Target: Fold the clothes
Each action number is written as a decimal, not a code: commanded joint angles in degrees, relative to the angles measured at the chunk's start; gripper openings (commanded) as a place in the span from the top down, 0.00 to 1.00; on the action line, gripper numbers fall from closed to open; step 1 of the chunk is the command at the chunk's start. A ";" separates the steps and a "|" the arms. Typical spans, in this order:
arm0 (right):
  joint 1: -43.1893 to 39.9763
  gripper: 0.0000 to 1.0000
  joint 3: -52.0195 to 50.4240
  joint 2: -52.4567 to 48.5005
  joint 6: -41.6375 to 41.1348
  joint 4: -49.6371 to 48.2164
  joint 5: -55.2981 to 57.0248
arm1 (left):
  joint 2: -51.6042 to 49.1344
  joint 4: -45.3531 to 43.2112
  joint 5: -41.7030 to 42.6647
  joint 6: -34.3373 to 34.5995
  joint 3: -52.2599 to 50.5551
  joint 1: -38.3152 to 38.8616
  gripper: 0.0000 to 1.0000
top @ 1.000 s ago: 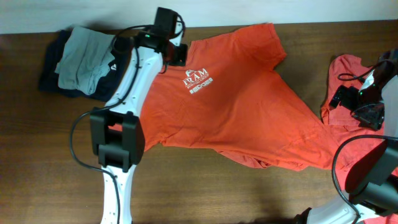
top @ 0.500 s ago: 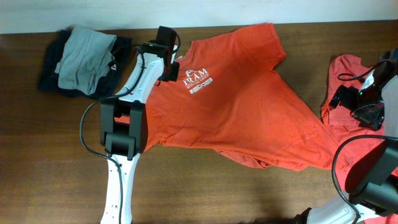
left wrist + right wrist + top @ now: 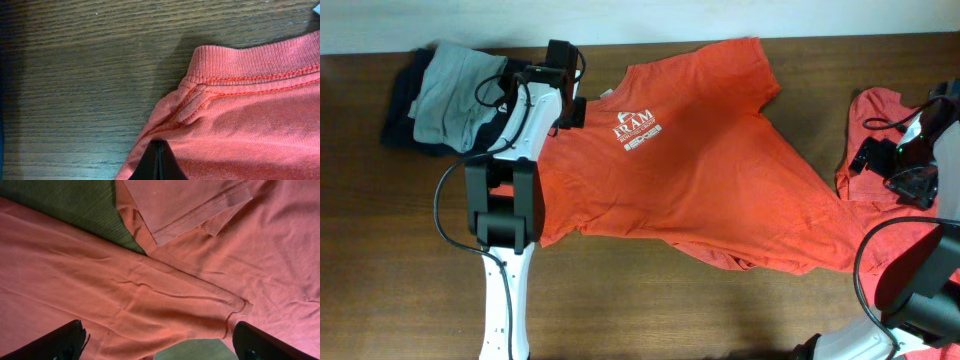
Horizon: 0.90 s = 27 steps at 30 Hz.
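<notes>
The orange shirt (image 3: 700, 170) lies logo-up and skewed, its collar just beside the dark folded pile (image 3: 450, 95), its bunched hem running well away from the pile to a second orange shirt (image 3: 880, 110); we judge this the straightening step, no fold made yet. Our left gripper (image 3: 157, 161), between pile and collar, is closed tight, seemingly on a pinch of shoulder cloth; our right gripper (image 3: 160, 342), far from the pile over the hem end, gapes wide and empty; next it should take the hem and draw it taut.
</notes>
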<state>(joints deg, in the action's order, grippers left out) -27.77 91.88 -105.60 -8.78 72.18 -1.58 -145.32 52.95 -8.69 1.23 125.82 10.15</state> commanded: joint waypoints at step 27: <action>-0.33 0.01 0.81 0.28 0.11 0.00 -0.15 | 0.20 7.80 -11.82 -0.35 10.64 -0.44 0.99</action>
<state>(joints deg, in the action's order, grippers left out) -27.77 91.88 -105.58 -8.75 72.18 -1.56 -146.71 60.27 -23.53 1.08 131.48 7.88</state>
